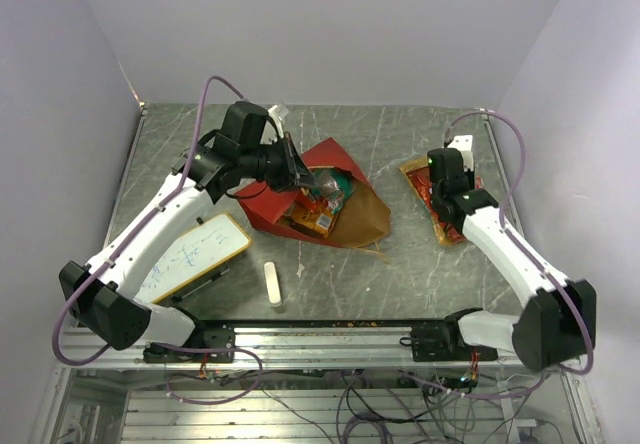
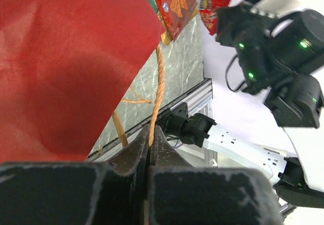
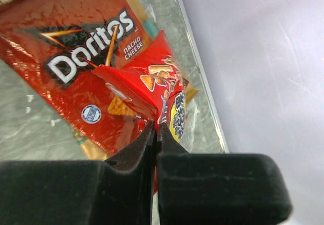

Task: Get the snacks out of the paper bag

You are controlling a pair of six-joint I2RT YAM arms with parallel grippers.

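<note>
snacks (image 1: 322,204) sit in the mouth of the paper bag (image 1: 268,209), which lies on its side at the centre of the top view. three more are out at right centre: a doritos packet (image 3: 76,68) flat on a tan and teal one, and a small red packet (image 3: 152,90) over it. the left gripper (image 2: 149,136) is closed on the bag's twisted handle (image 2: 158,93). the right gripper (image 3: 154,129) is pinched shut on the red packet's lower edge. the packets look light, crinkly and slick, with crushable chips inside, so a seam or corner is the safest hold. the bag is floppy paper and may drag or tear at the handle. open table lies at lower centre. the whiteboard (image 1: 195,254) and eraser (image 1: 271,284) crowd the lower left, and the table's rim runs close at right.
</note>
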